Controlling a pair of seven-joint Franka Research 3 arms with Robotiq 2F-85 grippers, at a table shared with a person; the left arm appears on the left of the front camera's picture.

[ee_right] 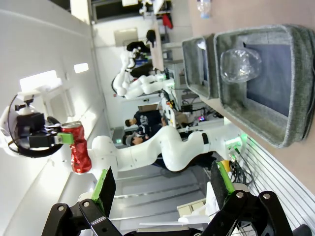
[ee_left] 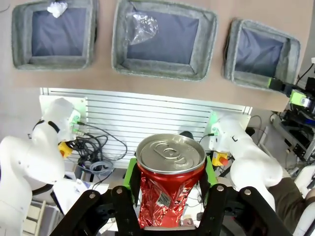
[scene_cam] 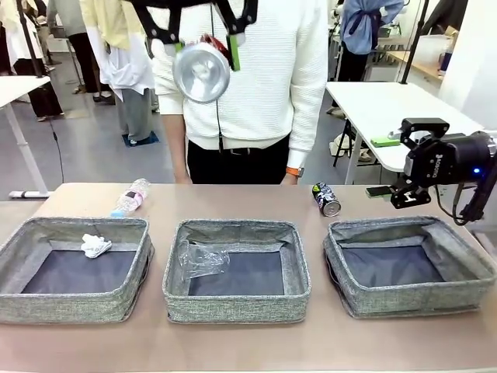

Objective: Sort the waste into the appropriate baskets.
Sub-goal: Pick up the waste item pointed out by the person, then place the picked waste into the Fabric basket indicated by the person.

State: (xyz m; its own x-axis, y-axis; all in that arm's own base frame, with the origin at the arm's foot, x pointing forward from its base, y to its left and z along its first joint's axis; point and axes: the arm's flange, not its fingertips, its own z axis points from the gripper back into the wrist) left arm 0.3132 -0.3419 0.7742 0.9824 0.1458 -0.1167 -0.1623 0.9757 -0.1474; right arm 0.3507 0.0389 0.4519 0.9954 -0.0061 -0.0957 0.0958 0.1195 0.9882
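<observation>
High above the table's far middle, my left gripper (scene_cam: 203,54) is shut on the red dented can (scene_cam: 202,72). In the left wrist view the can (ee_left: 170,182) stands between the green pads (ee_left: 130,178), looking down on the baskets. The left basket (scene_cam: 70,307) holds a white tissue wad (scene_cam: 95,245). A crumpled clear cup (scene_cam: 202,260) lies in the middle basket (scene_cam: 237,307). The right basket (scene_cam: 419,299) holds nothing. A dark can with green marks (scene_cam: 326,199) and a clear bottle (scene_cam: 130,197) lie on the table behind the baskets. My right gripper (scene_cam: 405,165) hovers open at the far right.
A person in a white sweater (scene_cam: 256,78) stands at the table's far edge, one hand hanging near the dark can. In the right wrist view the left arm's red can (ee_right: 78,147) is in the distance, left of my right gripper's fingers. A white table (scene_cam: 396,105) stands behind at right.
</observation>
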